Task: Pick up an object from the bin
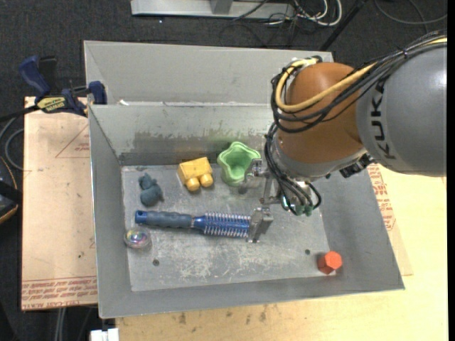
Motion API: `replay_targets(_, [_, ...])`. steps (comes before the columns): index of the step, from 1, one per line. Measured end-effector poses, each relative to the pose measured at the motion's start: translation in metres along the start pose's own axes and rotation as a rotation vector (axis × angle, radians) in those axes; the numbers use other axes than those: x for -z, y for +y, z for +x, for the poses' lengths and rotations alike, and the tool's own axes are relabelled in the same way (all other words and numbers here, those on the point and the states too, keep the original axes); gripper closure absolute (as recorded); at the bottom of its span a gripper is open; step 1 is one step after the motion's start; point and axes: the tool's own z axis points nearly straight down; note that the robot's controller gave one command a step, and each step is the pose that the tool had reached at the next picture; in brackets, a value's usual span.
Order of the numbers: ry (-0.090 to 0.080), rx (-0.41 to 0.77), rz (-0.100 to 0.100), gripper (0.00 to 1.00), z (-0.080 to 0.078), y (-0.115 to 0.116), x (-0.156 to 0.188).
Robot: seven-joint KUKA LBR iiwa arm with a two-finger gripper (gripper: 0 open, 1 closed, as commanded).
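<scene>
Mostly blue, the brush point(195, 222) has a smooth handle on the left and a bristle head on the right. It lies flat across the middle of the bin point(213, 268) floor. The orange cover point(316, 112) hides the top of the claw point(259, 224), so I cannot tell if it is spread or pressed together. The claw's tip is at the brush's bristle end, touching it or just beside it.

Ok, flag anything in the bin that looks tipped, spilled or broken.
Nothing stands out. The brush lies flat, the green cup stands upright, and the yellow block, blue figure and ball look whole. The red piece just sits apart, lower right. The gripper is at the brush's bristle end.
</scene>
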Motion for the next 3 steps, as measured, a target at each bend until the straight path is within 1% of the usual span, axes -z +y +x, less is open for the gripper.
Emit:
replay_targets(1, [-0.005, -0.354, -0.001, 0.0, 0.0138, 0.0418, -0.0848])
replay_targets(2, [-0.009, -0.357, -0.003, 1.0, 0.0123, 0.0413, -0.0827])
replay_targets(3, [-0.007, -0.357, -0.002, 0.0, 0.013, 0.0409, -0.0838])
